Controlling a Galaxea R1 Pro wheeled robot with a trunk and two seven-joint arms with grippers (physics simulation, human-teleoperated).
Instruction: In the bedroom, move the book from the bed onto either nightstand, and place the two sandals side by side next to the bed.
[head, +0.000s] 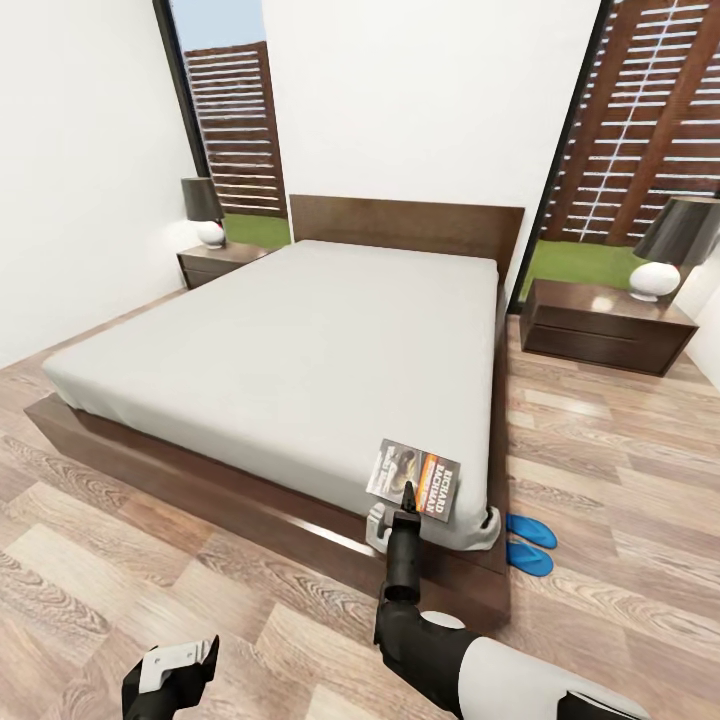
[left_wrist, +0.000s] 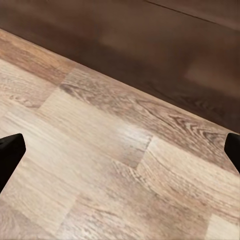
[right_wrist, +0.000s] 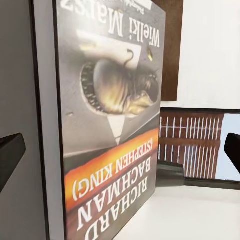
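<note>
White walls and a wood-plank floor (head: 620, 470) enclosed the bedroom, with the bed (head: 290, 340) at centre and a nightstand (head: 605, 325) on each side of its headboard. Step in hand, by judgement: grasping the book (head: 415, 479), which lay flat at the near corner of the grey mattress. The right tool (head: 408, 497) was at the book's near edge, fingers spread wide and gripping nothing. The next move called for closing on the cover edge, lifting, then carrying to a nightstand. The book (right_wrist: 107, 125) showed a dark grey cover, an orange band and white "RICHARD BACHMAN" lettering. The left tool (head: 180, 665) hung open over the floor. Both sandals (head: 529, 543) lay together beside the bed's corner.
</note>
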